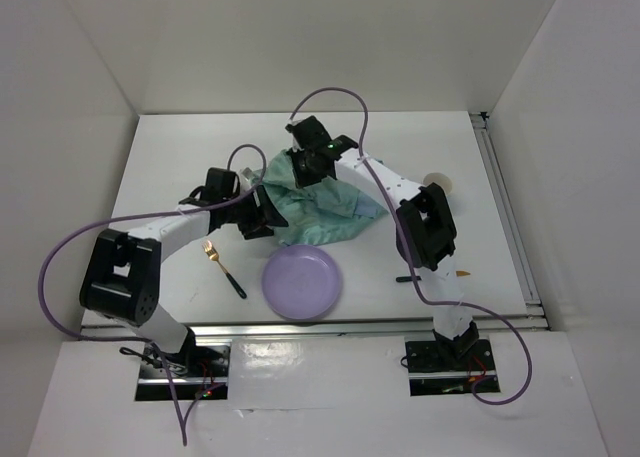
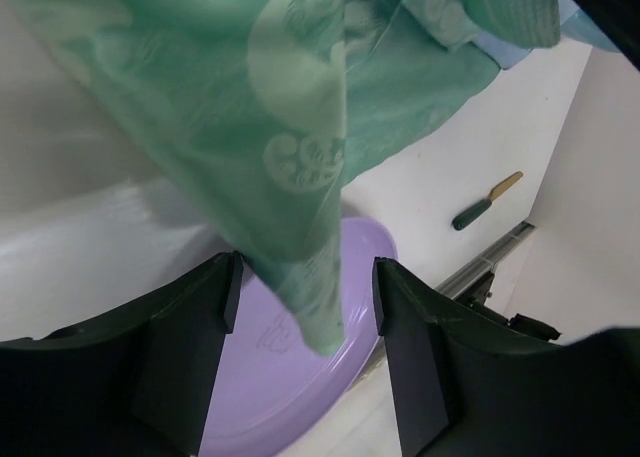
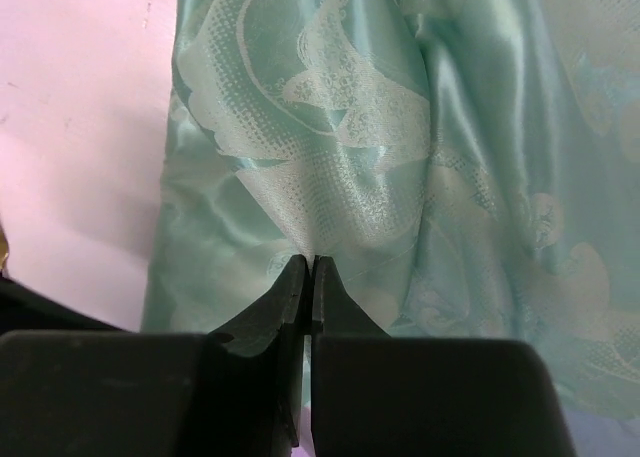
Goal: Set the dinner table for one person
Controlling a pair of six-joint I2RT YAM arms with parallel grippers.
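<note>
Inspection finds the right gripper (image 3: 308,267) pinching a fold of the green patterned satin cloth (image 3: 400,127), its jaws pressed fully together on the fabric, and holding that fold raised above the large white rectangular dinner table (image 1: 180,157). The left gripper (image 2: 305,274) is standing wide open and gripping nothing. A hanging corner of the cloth is dangling between its fingers, though whether it is touching them cannot be told. Beneath that corner the round lilac plastic plate (image 1: 302,282) is lying toward the near edge of the table, and the cloth's lower edge is reaching its far rim in the overhead view. The gold-headed fork with a black handle (image 1: 222,267) is lying just beside the plate on its left. The black-handled knife with a gold blade (image 2: 485,202) is lying well apart on the right, near the metal rail. In the inspector's judgement the step in hand is spreading the cloth flat. Doing it well is calling for the left gripper to close squarely on the dangling corner, and then for both arms to draw apart evenly. The satin is looking slippery, so a shallow pinch is risking a slip, and a trailing hem is risking a dragged plate or fork.
</note>
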